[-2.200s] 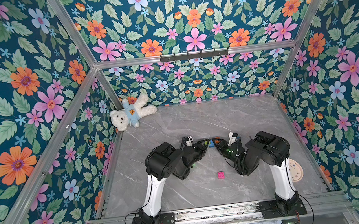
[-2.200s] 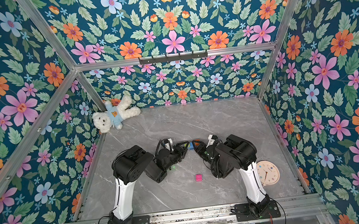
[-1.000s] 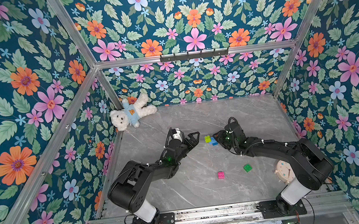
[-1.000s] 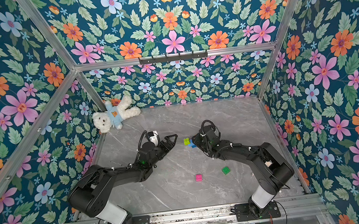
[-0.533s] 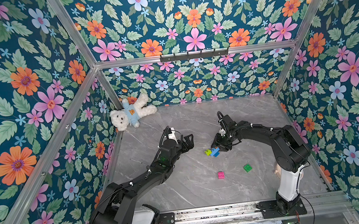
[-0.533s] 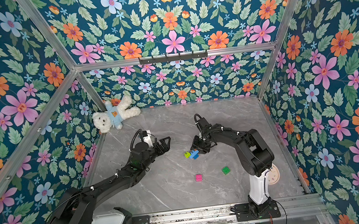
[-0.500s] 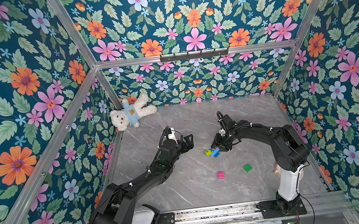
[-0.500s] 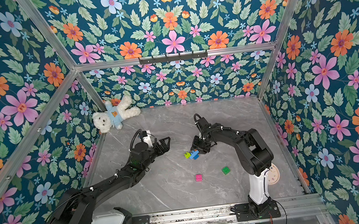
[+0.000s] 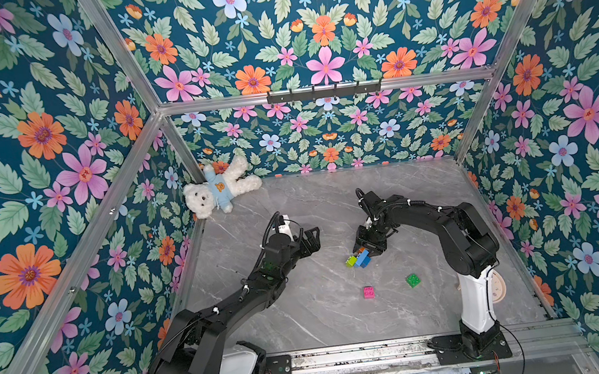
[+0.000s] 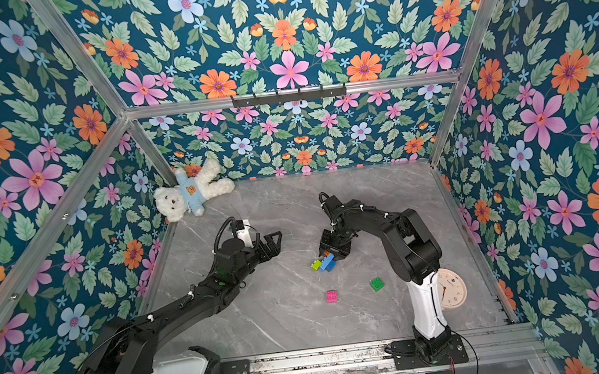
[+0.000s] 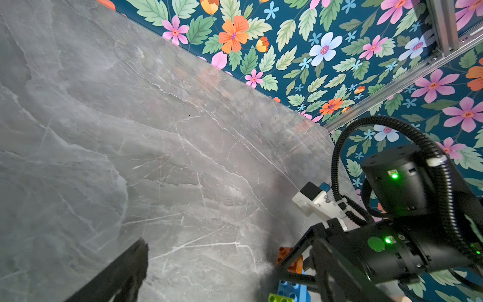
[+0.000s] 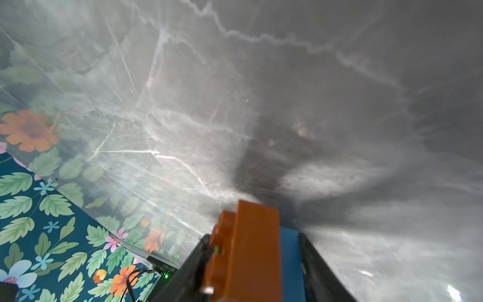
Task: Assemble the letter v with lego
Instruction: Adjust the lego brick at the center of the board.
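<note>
Orange brick (image 12: 245, 251) sits between the 2 fingers of the right gripper (image 12: 253, 236) in the right wrist view. A blue brick (image 12: 288, 261) fills the rest of the gap beside it. Both fingers look very close to the bricks, but I cannot tell whether they clamp or only straddle them.

In both top views the right gripper (image 9: 367, 251) (image 10: 332, 255) points down at a joined cluster (image 9: 358, 258) of 3 bricks, low at the grey marble table (image 9: 293, 215). Orange is up in the jaws and blue is below it. The lime brick (image 9: 350, 261) sticks out on the side facing the left gripper (image 9: 314, 239).

2 loose bricks lie away from the right gripper, toward its arm's base: the pink brick (image 9: 368, 292) and the green brick (image 9: 413, 280). They are well apart from each other and neither is touched.

Left gripper is spread wide and holds nothing. It hovers well apart from the cluster, fingers aimed toward the right gripper.

Left wrist view shows the cluster under the right gripper, orange (image 11: 290, 258) above blue (image 11: 292, 290) and lime (image 11: 277, 298).

White teddy bear (image 9: 219, 191) lies beyond the left gripper, at the back corner.
</note>
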You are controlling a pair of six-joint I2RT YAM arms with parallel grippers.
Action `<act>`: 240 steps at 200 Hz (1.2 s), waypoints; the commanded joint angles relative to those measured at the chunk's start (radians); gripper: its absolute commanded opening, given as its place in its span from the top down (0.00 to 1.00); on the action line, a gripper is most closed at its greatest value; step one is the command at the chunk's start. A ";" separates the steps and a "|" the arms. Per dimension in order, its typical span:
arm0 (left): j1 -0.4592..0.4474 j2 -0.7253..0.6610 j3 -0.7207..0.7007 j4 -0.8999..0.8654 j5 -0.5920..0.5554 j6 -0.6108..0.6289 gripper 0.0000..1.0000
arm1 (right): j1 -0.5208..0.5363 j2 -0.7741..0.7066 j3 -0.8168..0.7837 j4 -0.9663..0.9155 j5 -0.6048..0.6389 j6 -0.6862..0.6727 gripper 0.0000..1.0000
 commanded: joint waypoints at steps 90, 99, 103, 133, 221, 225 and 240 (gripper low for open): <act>0.008 0.025 0.019 -0.022 0.024 0.024 0.01 | 0.008 -0.220 -0.283 0.337 0.029 0.118 0.41; 0.009 0.030 0.022 -0.024 0.024 0.024 0.01 | 0.013 -0.242 -0.330 0.410 0.029 0.136 0.42; 0.009 0.032 0.023 -0.025 0.023 0.022 0.01 | 0.017 -0.250 -0.346 0.432 0.032 0.147 0.42; 0.010 0.040 0.031 -0.038 0.018 0.020 0.01 | 0.048 -0.282 -0.444 0.620 0.057 0.194 0.45; 0.010 0.033 0.041 -0.075 -0.006 0.045 0.01 | 0.201 -0.333 -0.470 0.729 0.198 0.288 0.46; 0.010 0.033 0.043 -0.079 -0.004 0.051 0.01 | 0.201 -0.336 -0.465 0.720 0.189 0.284 0.46; 0.010 0.033 0.062 -0.107 0.013 0.077 0.01 | 0.193 -0.359 -0.476 0.701 0.176 0.274 0.46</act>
